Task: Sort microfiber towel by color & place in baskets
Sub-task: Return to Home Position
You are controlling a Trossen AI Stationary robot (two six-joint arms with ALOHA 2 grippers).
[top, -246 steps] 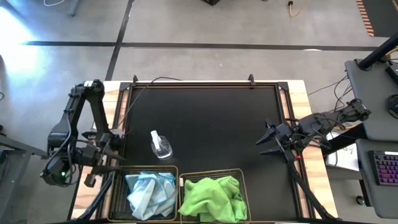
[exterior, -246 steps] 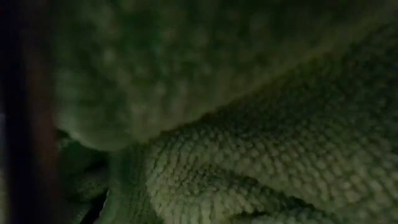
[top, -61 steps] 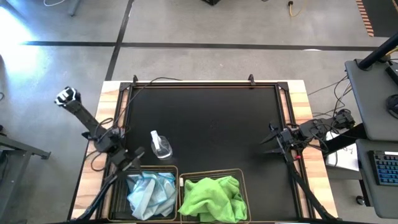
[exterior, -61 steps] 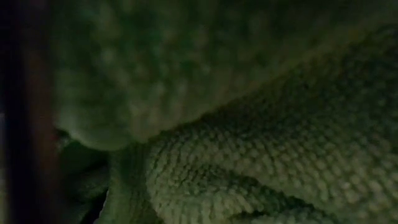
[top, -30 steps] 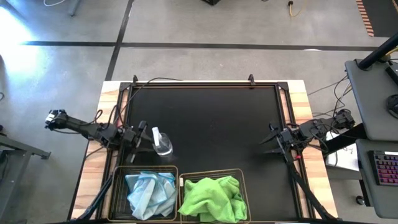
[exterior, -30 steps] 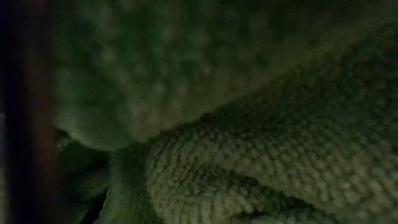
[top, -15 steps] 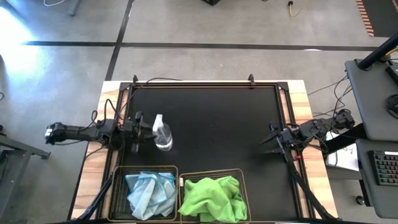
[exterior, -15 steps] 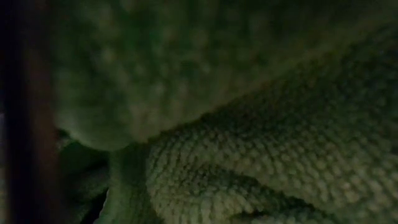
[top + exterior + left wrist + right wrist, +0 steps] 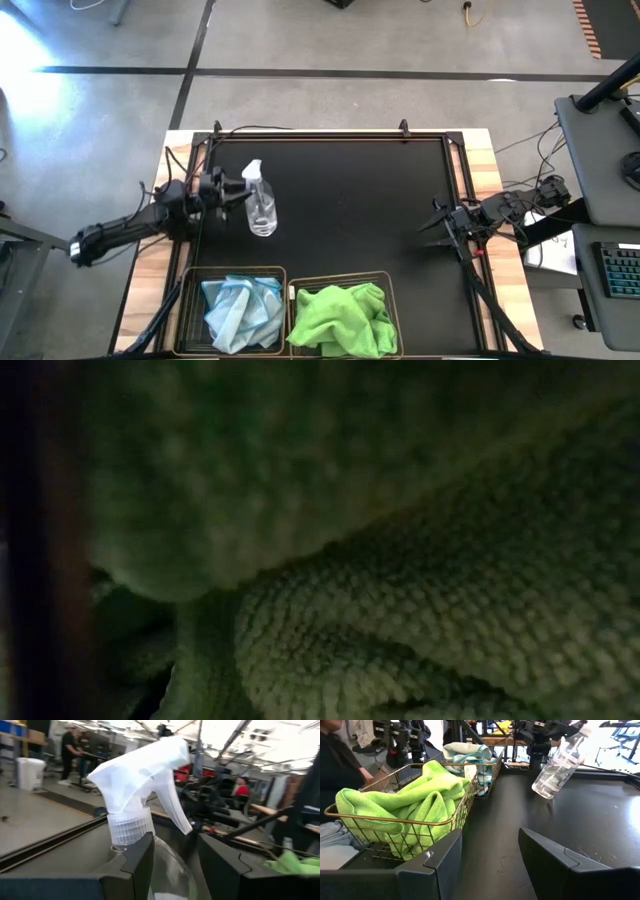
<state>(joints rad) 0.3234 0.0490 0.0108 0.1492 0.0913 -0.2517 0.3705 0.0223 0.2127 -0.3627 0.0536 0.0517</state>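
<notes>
Grey concrete floor rings a wooden table (image 9: 482, 160) whose top is mostly covered by a black mat (image 9: 350, 200). At the mat's left border the left gripper (image 9: 240, 190) lies low. Its 2 fingers are apart, with the shoulder of a small clear plastic spray bottle (image 9: 262, 212) between them — the left wrist view shows the white trigger head just above the gap. Whether the fingers press the bottle I cannot tell. Seen from the right wrist, the bottle leans instead of standing straight, so the gripper is probably bearing on it. The bottle has no part in the sort, but this contact looks like a deliberate grasp.

The right gripper (image 9: 428, 224) waits at the mat's right border, fingers spread and holding nothing.

Along the table's near edge 2 rectangular wire-mesh baskets sit side by side. The left basket (image 9: 235, 268) holds the pale blue microfiber towels (image 9: 240, 308). The right basket (image 9: 345, 276) holds the lime-green microfiber towels (image 9: 340, 318), heaped above its rim — green pile fills the low view. No towel shows on the mat, so the sorting looks finished and moving the bottle remains.

The mat's middle and far half give open room. The tight spots for the left arm are the bottle and the left basket's rim nearby.
</notes>
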